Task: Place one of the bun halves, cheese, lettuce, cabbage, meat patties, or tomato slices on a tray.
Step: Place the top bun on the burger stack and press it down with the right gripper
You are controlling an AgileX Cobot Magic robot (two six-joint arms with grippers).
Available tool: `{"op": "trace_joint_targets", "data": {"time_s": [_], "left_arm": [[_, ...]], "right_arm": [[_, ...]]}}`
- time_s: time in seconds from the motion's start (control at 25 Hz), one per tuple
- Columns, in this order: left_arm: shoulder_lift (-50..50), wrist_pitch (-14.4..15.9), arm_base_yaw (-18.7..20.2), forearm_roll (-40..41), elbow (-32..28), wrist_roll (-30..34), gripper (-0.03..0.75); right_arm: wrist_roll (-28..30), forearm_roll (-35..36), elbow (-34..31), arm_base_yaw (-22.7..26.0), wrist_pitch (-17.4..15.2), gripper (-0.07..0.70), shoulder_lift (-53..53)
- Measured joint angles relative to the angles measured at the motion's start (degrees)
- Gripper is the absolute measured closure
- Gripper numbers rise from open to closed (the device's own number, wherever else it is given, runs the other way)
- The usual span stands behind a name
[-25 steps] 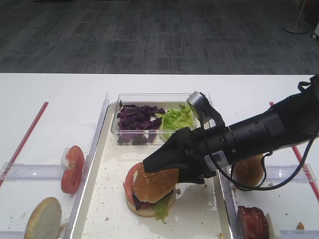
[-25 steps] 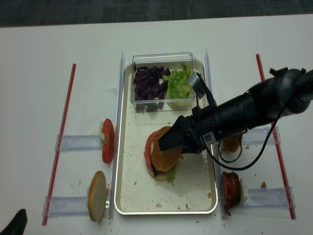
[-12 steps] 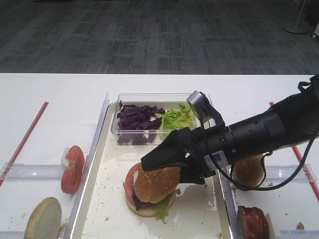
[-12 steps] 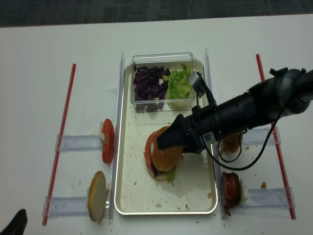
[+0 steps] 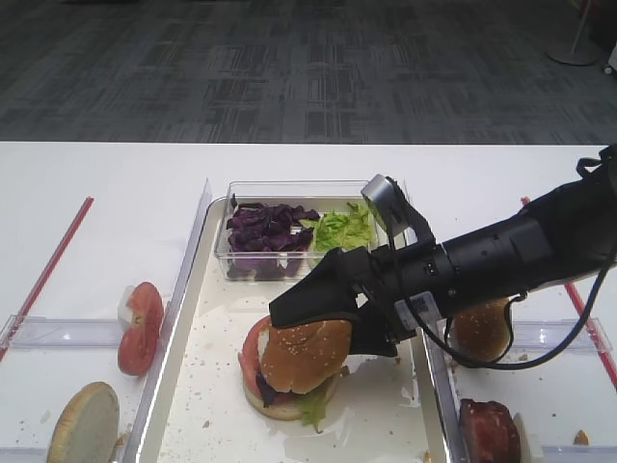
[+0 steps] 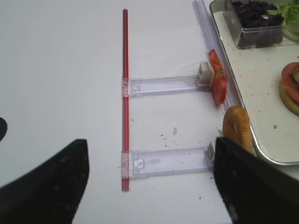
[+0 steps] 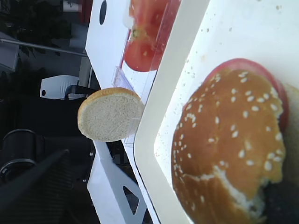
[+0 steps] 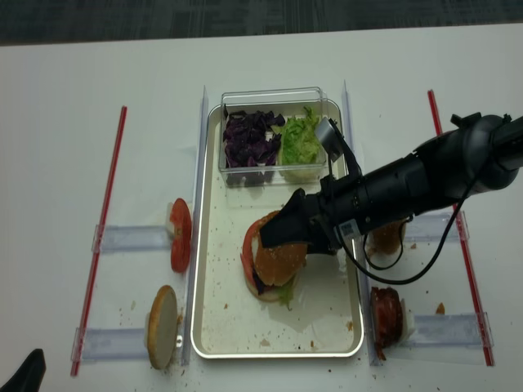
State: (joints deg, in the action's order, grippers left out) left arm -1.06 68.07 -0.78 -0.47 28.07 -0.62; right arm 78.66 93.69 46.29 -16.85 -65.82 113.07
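The sesame bun top (image 5: 304,352) with the pale torn patch (image 7: 219,179) lies on a stack of tomato slice (image 5: 251,352), dark filling and lettuce on the tray (image 5: 193,318). My right gripper (image 5: 318,331) hangs over it, open, with one finger above the bun and the other at its right side. Purple cabbage (image 5: 268,230) and frilly lettuce (image 5: 339,230) fill the clear box at the tray's far end. Tomato slices (image 5: 140,328) stand on the left rack. A meat patty (image 5: 490,429) stands right of the tray. No cheese is in view. My left gripper (image 6: 149,186) is open over bare table.
A flat pale bun disc (image 5: 82,424) leans on the near left rack. Another sesame bun (image 5: 482,333) sits on the right rack behind my right arm. Red strips (image 8: 102,237) mark both sides of the table. Crumbs speckle the tray floor.
My right gripper's jaws have spread wider around the bun top, which now sits slightly lower on the stack. The left gripper has not moved.
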Motion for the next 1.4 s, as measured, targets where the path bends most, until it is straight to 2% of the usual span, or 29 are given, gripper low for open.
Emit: {"op": "trace_joint_targets", "data": {"time_s": [0.84, 1.4], "left_arm": [[0.0, 0.0, 0.0, 0.0, 0.0, 0.0, 0.206], [0.0, 0.0, 0.0, 0.0, 0.0, 0.0, 0.207]], "right_arm": [[-1.0, -1.83, 0.43, 0.0, 0.11, -0.06, 0.0], [-1.2, -1.83, 0.56, 0.22, 2.38, -0.06, 0.0]]}}
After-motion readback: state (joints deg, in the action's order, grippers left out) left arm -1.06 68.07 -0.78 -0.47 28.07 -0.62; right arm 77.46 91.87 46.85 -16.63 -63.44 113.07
